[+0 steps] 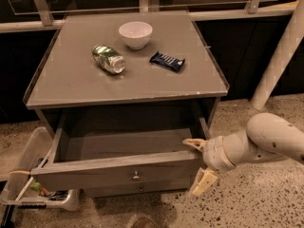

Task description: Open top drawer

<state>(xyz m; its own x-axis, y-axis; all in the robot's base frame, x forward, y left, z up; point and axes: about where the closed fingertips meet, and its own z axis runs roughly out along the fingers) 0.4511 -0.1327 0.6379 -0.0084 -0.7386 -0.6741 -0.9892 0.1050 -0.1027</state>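
Note:
The top drawer [118, 170] of the grey cabinet stands pulled out toward me. Its deep grey box [128, 144] looks bare inside. A small round knob [136, 176] sits at the centre of its front panel. My gripper [198, 165] is at the drawer's right front corner, on the end of a white arm [266, 141] that reaches in from the right. One tan finger [194, 144] lies on top of the drawer's front edge and the other [203, 182] hangs below, so the fingers are spread with the front corner between them.
On the cabinet top [71, 80] lie a white bowl [135, 33], a crushed green can [109, 59] and a dark snack bar [167, 61]. A lower drawer front [140, 189] shows beneath. A clear bin [33, 184] stands at the left on the speckled floor. A white pole [280, 56] leans at the right.

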